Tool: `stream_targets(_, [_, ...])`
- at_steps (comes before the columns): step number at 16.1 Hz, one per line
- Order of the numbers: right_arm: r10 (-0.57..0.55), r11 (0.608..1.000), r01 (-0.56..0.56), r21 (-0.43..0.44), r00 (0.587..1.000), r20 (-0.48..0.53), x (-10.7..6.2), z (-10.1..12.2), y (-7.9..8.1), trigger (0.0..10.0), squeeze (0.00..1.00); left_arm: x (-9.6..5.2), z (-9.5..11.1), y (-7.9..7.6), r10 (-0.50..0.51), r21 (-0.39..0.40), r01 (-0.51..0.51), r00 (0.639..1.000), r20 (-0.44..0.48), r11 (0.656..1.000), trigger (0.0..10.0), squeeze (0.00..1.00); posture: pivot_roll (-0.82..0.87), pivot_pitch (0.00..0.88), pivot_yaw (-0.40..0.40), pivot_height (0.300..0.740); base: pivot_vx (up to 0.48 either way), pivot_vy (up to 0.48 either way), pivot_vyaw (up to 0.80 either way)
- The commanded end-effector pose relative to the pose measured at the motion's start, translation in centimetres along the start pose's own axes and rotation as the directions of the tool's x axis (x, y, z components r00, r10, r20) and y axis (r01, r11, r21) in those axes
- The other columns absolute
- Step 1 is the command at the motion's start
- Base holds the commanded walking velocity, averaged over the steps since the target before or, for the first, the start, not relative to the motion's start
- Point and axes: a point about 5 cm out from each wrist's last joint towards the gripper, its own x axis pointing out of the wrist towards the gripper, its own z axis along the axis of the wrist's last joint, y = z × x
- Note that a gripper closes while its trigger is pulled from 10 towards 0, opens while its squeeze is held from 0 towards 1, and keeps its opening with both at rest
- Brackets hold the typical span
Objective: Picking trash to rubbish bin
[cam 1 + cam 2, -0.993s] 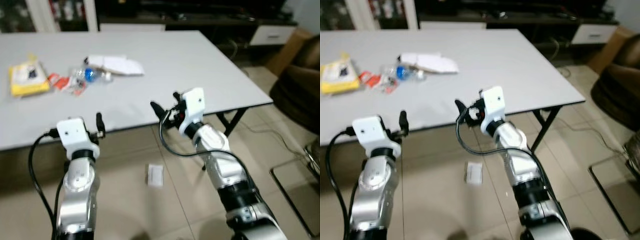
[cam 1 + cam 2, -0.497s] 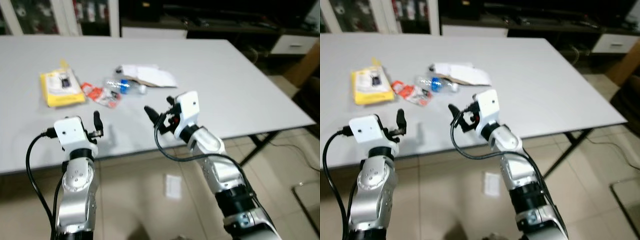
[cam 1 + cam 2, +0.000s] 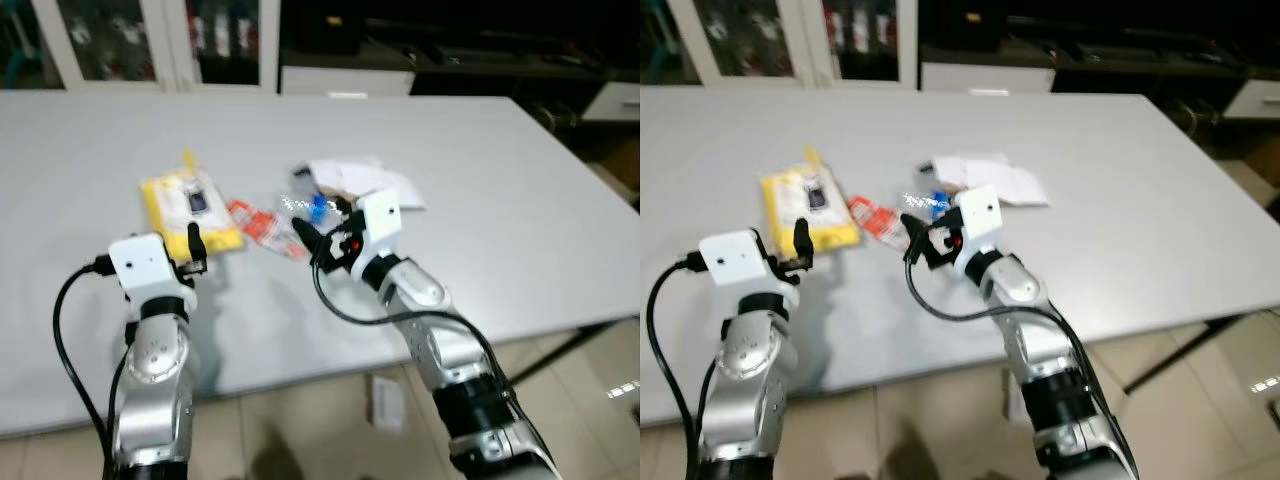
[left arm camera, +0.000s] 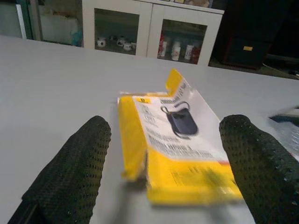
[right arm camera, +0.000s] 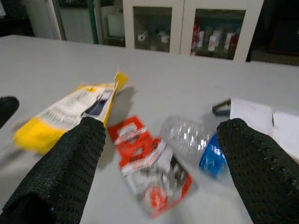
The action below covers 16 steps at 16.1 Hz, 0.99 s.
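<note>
A broad, smooth, pale grey table (image 3: 480, 160) ran across the scene, with trash lying in a loose row near its middle. On the left lay a flat yellow packet (image 3: 190, 208), a glossy cardboard-backed pack with a white printed panel and a small dark item pictured on it. Just right of it sat a crinkled red and white wrapper (image 3: 262, 226). Next came a crushed clear plastic bottle (image 3: 925, 203) with a blue label, lying on its side and touching the wrapper. Farther right and slightly farther away lay folded white paper (image 3: 365, 180) in flat, angular sheets.

The left gripper (image 4: 161, 163) hovered over the near part of the table, its two black, knobbly-textured fingers spread wide, with the yellow packet lying between them in the wrist view. The right gripper (image 5: 161, 163) was held low over the table just near of the wrapper and bottle, its fingers likewise spread apart and holding nothing.

Beyond the table stood white cabinets (image 3: 160, 45) with glass doors. A small white card (image 3: 386, 400) lay on the tiled floor under the table's near edge.
</note>
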Motion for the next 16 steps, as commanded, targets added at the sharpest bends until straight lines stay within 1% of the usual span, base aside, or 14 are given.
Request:
stream_targets(1, [-0.036,0.999,0.036,-0.007,0.999,-0.010,-0.5,0.1,-1.2,10.0,0.00,-0.1,-0.1,-1.0,-0.016,0.000,0.016,1.000,-0.014,1.000,10.0,0.00,-0.03,0.077,-0.091,0.740,0.000,0.000,0.00])
stream_targets(9, [-0.025,1.000,0.025,-0.006,0.999,-0.045,-0.6,-0.3,-1.1,10.0,0.00,0.1,-0.4,-1.0,-0.006,0.010,0.007,0.999,-0.048,1.000,10.0,0.00,-0.02,0.079,-0.090,0.740,0.000,0.000,0.00])
stream_targets(12, [0.001,1.000,-0.002,-0.017,0.996,-0.093,-0.9,-0.4,-1.8,10.0,0.00,0.1,-1.1,-1.2,-0.025,0.010,0.026,0.994,-0.110,1.000,10.0,0.00,-0.02,0.079,-0.090,0.740,0.000,0.000,0.00])
stream_targets(14, [0.066,0.996,-0.076,-0.046,0.980,-0.189,-1.0,-0.7,-1.8,10.0,0.00,-0.2,-1.5,-1.5,-0.047,-0.001,0.047,0.985,-0.168,0.999,10.0,0.00,-0.02,0.083,-0.090,0.740,0.000,0.000,0.00])
stream_targets(15, [0.124,0.986,-0.146,-0.078,0.963,-0.238,-1.4,-0.5,-1.9,10.0,0.00,-0.3,-1.5,-1.8,-0.058,-0.018,0.055,0.980,-0.189,0.998,10.0,0.00,-0.02,0.083,-0.090,0.740,0.000,0.000,0.00])
stream_targets(16, [0.162,0.979,-0.189,-0.078,0.949,-0.269,-1.6,-0.4,-1.8,10.0,0.00,-0.3,-1.4,-1.9,-0.058,-0.036,0.052,0.980,-0.192,0.998,10.0,0.00,-0.02,0.089,-0.091,0.740,0.000,0.000,0.00])
